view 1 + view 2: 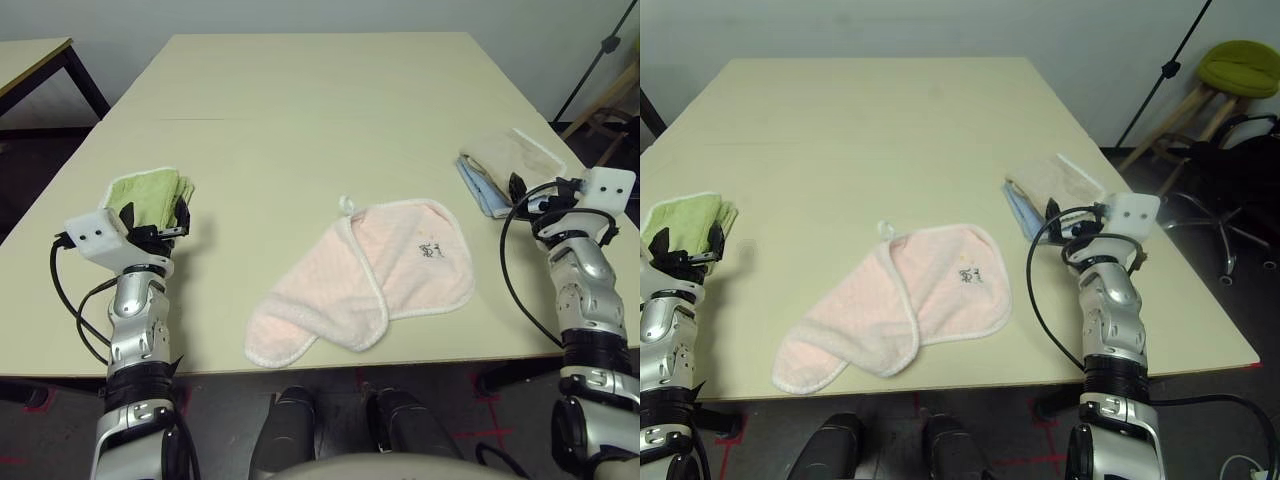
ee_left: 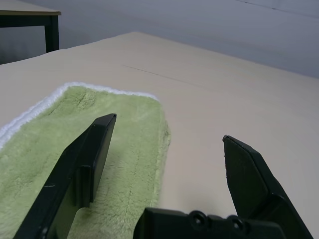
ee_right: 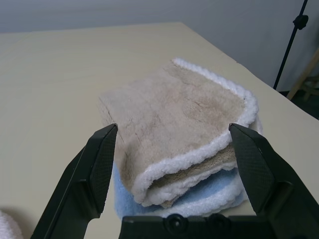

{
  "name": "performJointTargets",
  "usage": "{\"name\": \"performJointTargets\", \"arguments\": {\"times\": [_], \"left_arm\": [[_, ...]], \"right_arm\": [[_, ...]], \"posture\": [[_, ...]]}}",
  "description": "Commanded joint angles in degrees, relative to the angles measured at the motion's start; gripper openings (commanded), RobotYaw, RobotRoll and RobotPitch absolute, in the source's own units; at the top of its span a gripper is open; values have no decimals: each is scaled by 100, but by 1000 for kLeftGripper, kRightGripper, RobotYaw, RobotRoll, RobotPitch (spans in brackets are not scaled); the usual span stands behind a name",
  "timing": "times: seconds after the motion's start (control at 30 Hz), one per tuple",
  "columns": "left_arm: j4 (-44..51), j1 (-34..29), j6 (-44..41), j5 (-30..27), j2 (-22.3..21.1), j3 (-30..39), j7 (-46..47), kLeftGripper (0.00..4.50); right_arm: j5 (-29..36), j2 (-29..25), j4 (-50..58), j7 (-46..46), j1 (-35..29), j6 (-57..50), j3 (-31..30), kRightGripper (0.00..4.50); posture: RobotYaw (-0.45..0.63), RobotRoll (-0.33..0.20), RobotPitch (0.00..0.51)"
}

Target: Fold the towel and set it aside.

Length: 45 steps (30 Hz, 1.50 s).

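Note:
The towel (image 1: 380, 275), pale pink with white piping, lies loosely folded over itself near the table's front edge, in the middle. Its white loop (image 1: 346, 205) points to the far side and a small dark mark (image 1: 432, 250) shows on its right part. My left gripper (image 1: 153, 213) rests far left of it, open, its fingers over a folded green towel (image 2: 134, 124) and holding nothing. My right gripper (image 3: 173, 130) sits to the towel's right, open, just short of a folded beige towel (image 3: 174, 109) stacked on a light-blue one (image 3: 214, 191).
The pale tabletop (image 1: 300, 100) stretches wide and bare behind the towel. The green towel (image 1: 150, 192) lies at the left edge, and the beige and blue stack (image 1: 505, 160) at the right edge. A second table (image 1: 30, 55) stands back left. A green stool (image 1: 1240, 65) and a black stand (image 1: 1165, 70) stand off to the right.

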State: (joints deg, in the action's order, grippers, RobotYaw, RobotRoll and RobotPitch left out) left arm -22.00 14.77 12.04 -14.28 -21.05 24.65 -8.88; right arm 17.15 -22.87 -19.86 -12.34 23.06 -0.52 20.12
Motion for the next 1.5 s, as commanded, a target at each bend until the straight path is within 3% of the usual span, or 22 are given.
{"name": "performJointTargets", "arguments": {"times": [0.03, 0.37, 0.5, 0.67, 0.83, 1.07, 1.23, 1.5], "left_arm": [[-234, 82, 145, -39, -32, 43, -25, 4500], [-981, 313, 723, -150, -103, 85, -410, 4500], [-1129, 257, 938, -291, -188, 201, -574, 4500], [-1383, 279, 1138, -487, -354, 256, -1038, 4500], [-545, 60, 689, -1206, -606, 128, -2325, 4500], [1115, -368, -718, -1928, -1199, -339, -3705, 4500], [2101, -547, -1554, -2050, -1605, -832, -4303, 4500], [3153, -339, -2819, -2325, -2025, -1579, -5004, 4500]], "right_arm": [[-30, -30, -29, 17, 22, 62, 57, 4479], [127, -244, 1167, -379, -147, -399, -104, 4479], [256, -501, 1758, -794, -244, -897, -265, 4479], [629, -748, 2090, -1223, 90, -1861, -440, 4479], [283, -1610, 1231, -2015, 822, -3451, -1351, 4479], [-162, -2015, 117, -3022, 2031, -4483, -2459, 4479], [-555, -2001, -868, -3805, 2903, -5126, -3292, 4479], [-1661, -1609, -2522, -4484, 3625, -4530, -4329, 4479]], "posture": [[114, 0, 76], [141, 0, 76], [152, 0, 68], [143, 0, 65], [179, 0, 59], [221, 0, 49], [271, 0, 43], [328, 0, 42]]}}
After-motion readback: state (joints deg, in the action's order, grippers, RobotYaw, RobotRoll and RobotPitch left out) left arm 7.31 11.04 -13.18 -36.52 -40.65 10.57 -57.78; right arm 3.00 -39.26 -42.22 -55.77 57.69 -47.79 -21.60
